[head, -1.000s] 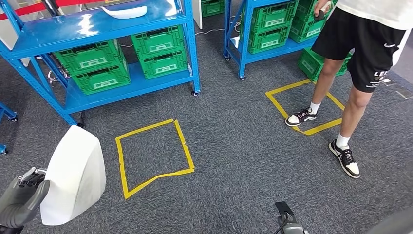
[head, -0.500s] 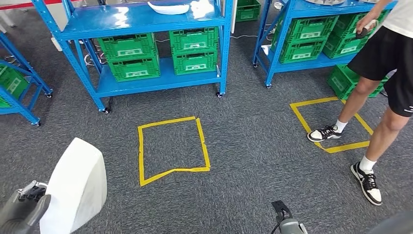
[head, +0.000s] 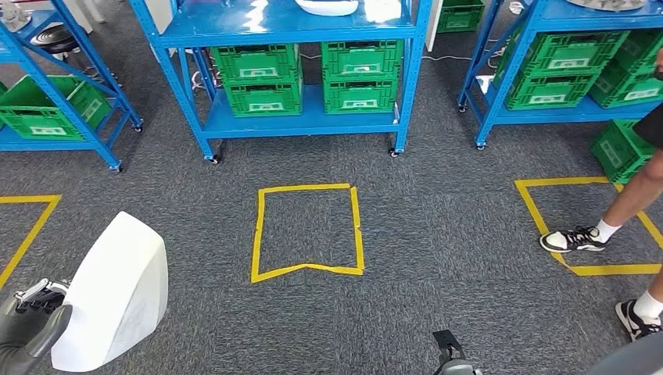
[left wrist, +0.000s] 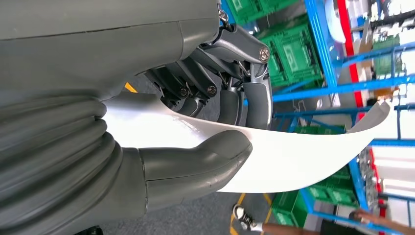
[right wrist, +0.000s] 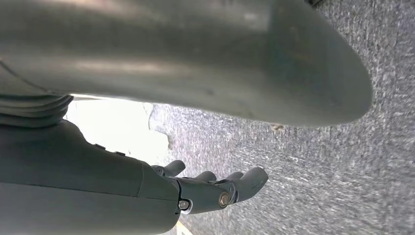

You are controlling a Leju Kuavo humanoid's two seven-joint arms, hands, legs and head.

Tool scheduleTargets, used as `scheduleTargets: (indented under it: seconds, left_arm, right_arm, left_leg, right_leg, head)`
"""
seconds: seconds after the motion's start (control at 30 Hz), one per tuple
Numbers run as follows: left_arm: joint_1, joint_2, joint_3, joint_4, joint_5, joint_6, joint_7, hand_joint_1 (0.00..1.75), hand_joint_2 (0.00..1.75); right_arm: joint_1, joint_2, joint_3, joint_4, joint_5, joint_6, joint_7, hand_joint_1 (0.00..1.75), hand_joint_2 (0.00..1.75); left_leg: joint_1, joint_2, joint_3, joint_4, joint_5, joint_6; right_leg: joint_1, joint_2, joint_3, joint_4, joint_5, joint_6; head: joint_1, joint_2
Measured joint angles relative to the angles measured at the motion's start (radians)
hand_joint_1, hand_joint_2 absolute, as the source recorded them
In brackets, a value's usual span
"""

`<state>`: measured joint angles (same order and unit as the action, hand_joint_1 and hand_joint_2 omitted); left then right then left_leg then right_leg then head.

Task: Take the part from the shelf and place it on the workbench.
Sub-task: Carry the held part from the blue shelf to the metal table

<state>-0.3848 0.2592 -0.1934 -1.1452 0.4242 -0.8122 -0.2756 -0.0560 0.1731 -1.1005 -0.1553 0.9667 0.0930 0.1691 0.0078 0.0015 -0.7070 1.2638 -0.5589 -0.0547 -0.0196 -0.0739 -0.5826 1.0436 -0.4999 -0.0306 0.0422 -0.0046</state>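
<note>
White curved panel part (head: 113, 297): held low at 8 o'clock of the head view, above the grey carpet (head: 438, 258), off the shelf. Left hand (head: 27, 332): grips the part's lower edge; in the left wrist view the thick thumb (left wrist: 195, 164) presses one face and the dark fingers (left wrist: 244, 100) the other, the thin shell (left wrist: 293, 156) curving away beyond them. Right hand (right wrist: 215, 188): hangs over carpet, fingers loosely extended, holding nothing.

Change since one second ago: the whole scene has slid rightward, so the camera has turned; the part sits at the same spot beside the left hand.

Surroundings: yellow tape square (head: 309, 230) at centre; blue shelf rack (head: 301, 27) with green crates (head: 309, 74) at 12 o'clock, another white part (head: 328, 6) on its upper deck; second rack (head: 547, 58) at 2 o'clock; third rack (head: 55, 94) at 10 o'clock. Person's leg and sneaker (head: 575, 238) at 3 o'clock, on a second tape square (head: 582, 226). Open carpet lies between the part and the centre square.
</note>
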Motion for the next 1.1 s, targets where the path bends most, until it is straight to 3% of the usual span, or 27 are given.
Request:
scheduleTargets:
  seconds: [0.07, 0.13, 0.17, 0.23, 0.3, 0.37, 0.43, 0.47, 0.53, 0.6, 0.67, 0.73, 0.77, 0.8, 0.87, 0.93, 0.97, 1.0, 1.03, 1.1]
  left_arm:
    - [-0.002, 0.001, 0.000, -0.004, 0.000, 0.000, 0.000, 1.75, 1.75]
    - [-0.004, 0.001, 0.000, -0.010, 0.000, 0.003, 0.000, 1.75, 1.75]
    - [-0.004, 0.003, 0.001, -0.012, 0.000, 0.009, 0.001, 1.75, 1.75]
    - [0.008, 0.014, 0.012, -0.027, 0.008, 0.034, 0.008, 1.75, 1.75]
    - [0.034, 0.051, 0.044, -0.054, 0.052, 0.054, 0.010, 1.75, 1.75]
    - [0.080, 0.123, 0.094, -0.079, 0.140, 0.040, 0.001, 1.75, 1.75]
    - [0.132, 0.199, 0.147, -0.091, 0.203, 0.008, -0.003, 1.75, 1.75]
    - [0.149, 0.222, 0.169, -0.094, 0.202, 0.000, -0.001, 1.75, 1.75]
    - [0.160, 0.235, 0.195, -0.098, 0.154, 0.006, 0.001, 1.75, 1.75]
    - [0.157, 0.220, 0.196, -0.102, 0.097, 0.029, -0.006, 1.75, 1.75]
    - [0.152, 0.204, 0.192, -0.102, 0.064, 0.052, -0.015, 1.75, 1.75]
    - [0.151, 0.199, 0.190, -0.101, 0.052, 0.064, -0.021, 1.75, 1.75]
    - [0.151, 0.198, 0.190, -0.100, 0.051, 0.067, -0.023, 1.75, 1.75]
    - [0.149, 0.198, 0.190, -0.099, 0.051, 0.068, -0.025, 1.75, 1.75]
    - [0.144, 0.194, 0.190, -0.097, 0.053, 0.064, -0.030, 1.75, 1.75]
    - [0.141, 0.188, 0.189, -0.090, 0.057, 0.059, -0.033, 1.75, 1.75]
    - [0.141, 0.186, 0.189, -0.085, 0.059, 0.057, -0.034, 1.75, 1.75]
    - [0.140, 0.185, 0.189, -0.079, 0.062, 0.056, -0.036, 1.75, 1.75]
    - [0.138, 0.185, 0.189, -0.075, 0.065, 0.056, -0.037, 1.75, 1.75]
    - [0.129, 0.184, 0.188, -0.067, 0.071, 0.056, -0.037, 1.75, 1.75]
  right_arm:
    - [-0.001, 0.001, -0.001, 0.000, 0.000, 0.000, 0.000, 0.00, 0.00]
    - [-0.001, 0.002, -0.001, 0.000, 0.001, 0.002, -0.003, 0.00, 0.00]
    - [-0.001, 0.002, -0.001, 0.000, 0.003, 0.005, -0.010, 0.00, 0.00]
    - [-0.002, 0.001, 0.000, 0.000, 0.020, 0.023, -0.036, 0.00, 0.00]
    - [-0.001, -0.004, 0.009, 0.000, 0.054, 0.053, -0.065, 0.00, 0.00]
    - [0.002, -0.011, 0.025, 0.000, 0.086, 0.078, -0.075, 0.00, 0.00]
    - [0.006, -0.017, 0.034, 0.000, 0.094, 0.088, -0.074, 0.00, 0.00]
    - [0.008, -0.018, 0.035, 0.000, 0.091, 0.089, -0.074, 0.00, 0.00]
    - [0.009, -0.018, 0.035, 0.000, 0.082, 0.088, -0.076, 0.00, 0.00]
    - [0.004, -0.017, 0.035, 0.000, 0.075, 0.086, -0.082, 0.00, 0.00]
    - [-0.003, -0.016, 0.036, 0.000, 0.069, 0.086, -0.087, 0.00, 0.00]
    - [-0.006, -0.016, 0.036, 0.000, 0.066, 0.085, -0.089, 0.00, 0.00]
    - [-0.007, -0.016, 0.036, 0.000, 0.064, 0.085, -0.091, 0.00, 0.00]
    - [-0.007, -0.016, 0.036, 0.000, 0.064, 0.086, -0.096, 0.00, 0.00]
    - [-0.003, -0.016, 0.036, 0.000, 0.063, 0.088, -0.113, 0.00, 0.00]
    - [0.001, -0.019, 0.036, 0.000, 0.062, 0.091, -0.137, 0.00, 0.00]
    - [0.003, -0.021, 0.036, 0.000, 0.061, 0.093, -0.147, 0.00, 0.00]
    - [0.003, -0.024, 0.036, 0.000, 0.060, 0.096, -0.155, 0.00, 0.00]
    - [0.003, -0.027, 0.036, 0.000, 0.058, 0.101, -0.158, 0.00, 0.00]
    - [0.003, -0.035, 0.036, 0.000, 0.053, 0.109, -0.158, 0.00, 0.00]
  left_leg:
    - [-0.004, 0.037, 0.078, -0.143, 0.060, 0.008]
    - [-0.012, 0.068, 0.124, -0.231, 0.083, 0.020]
    - [-0.016, 0.068, 0.124, -0.241, 0.083, 0.025]
    - [-0.015, 0.041, 0.122, -0.247, 0.089, 0.035]
    - [-0.009, 0.019, 0.127, -0.256, 0.096, 0.045]
    - [-0.006, 0.003, 0.130, -0.258, 0.100, 0.052]
    - [-0.006, -0.015, 0.128, -0.257, 0.100, 0.054]
    - [-0.006, -0.029, 0.126, -0.256, 0.100, 0.054]
    - [-0.003, -0.068, 0.123, -0.249, 0.099, 0.051]
    - [0.000, -0.110, 0.116, -0.238, 0.097, 0.040]
    - [0.003, -0.142, 0.104, -0.233, 0.099, 0.023]
    - [0.008, -0.161, 0.096, -0.238, 0.106, 0.007]
    - [0.008, -0.144, 0.092, -0.235, 0.105, 0.002]
    - [0.007, -0.113, 0.080, -0.215, 0.094, -0.001]
    - [0.005, -0.036, 0.032, -0.117, 0.045, -0.006]
    - [0.009, -0.011, -0.028, 0.003, -0.003, -0.012]
    - [0.011, -0.008, -0.041, 0.030, -0.006, -0.014]
    - [0.012, -0.005, -0.033, 0.018, 0.010, -0.015]
    - [0.013, 0.003, -0.006, -0.032, 0.040, -0.015]
    - [0.008, 0.046, 0.068, -0.167, 0.092, -0.008]
  right_leg:
    - [0.002, -0.023, 0.005, 0.000, -0.004, 0.005]
    - [0.005, -0.044, 0.010, 0.000, -0.007, 0.016]
    - [0.006, -0.054, 0.012, -0.001, -0.007, 0.022]
    - [0.004, -0.064, 0.019, -0.004, -0.010, 0.035]
    - [0.002, -0.015, 0.007, 0.032, -0.039, 0.045]
    - [0.001, 0.051, -0.046, 0.148, -0.103, 0.048]
    - [0.002, 0.070, -0.102, 0.263, -0.143, 0.049]
    - [0.001, 0.071, -0.109, 0.274, -0.133, 0.050]
    - [-0.005, 0.082, -0.069, 0.185, -0.068, 0.051]
    - [-0.011, 0.129, -0.011, 0.062, -0.022, 0.048]
    - [-0.010, 0.154, 0.008, 0.014, -0.020, 0.039]
    - [-0.008, 0.128, 0.010, 0.007, -0.016, 0.026]
    - [-0.008, 0.115, 0.013, 0.001, -0.012, 0.017]
    - [-0.009, 0.101, 0.016, -0.005, -0.008, 0.009]
    - [-0.006, 0.076, 0.020, -0.012, -0.006, -0.001]
    - [-0.003, 0.048, 0.021, -0.012, -0.008, -0.004]
    - [-0.002, 0.034, 0.021, -0.011, -0.010, -0.004]
    - [-0.001, 0.021, 0.023, -0.011, -0.011, -0.003]
    - [-0.001, 0.009, 0.025, -0.011, -0.014, -0.001]
    - [0.002, -0.015, 0.032, -0.009, -0.022, 0.008]
  head:
    - [0.000, 0.000]
    - [0.001, 0.000]
    - [0.001, 0.000]
    - [0.001, 0.000]
    - [0.002, 0.000]
    - [0.005, 0.000]
    - [0.006, 0.000]
    - [0.006, 0.000]
    - [0.006, 0.000]
    - [0.006, 0.000]
    - [0.006, 0.000]
    - [0.006, 0.000]
    - [0.005, 0.000]
    - [0.003, 0.000]
    - [0.001, 0.000]
    - [0.000, 0.000]
    - [0.000, 0.000]
    - [0.000, 0.000]
    - [0.000, 0.000]
    - [0.000, 0.000]
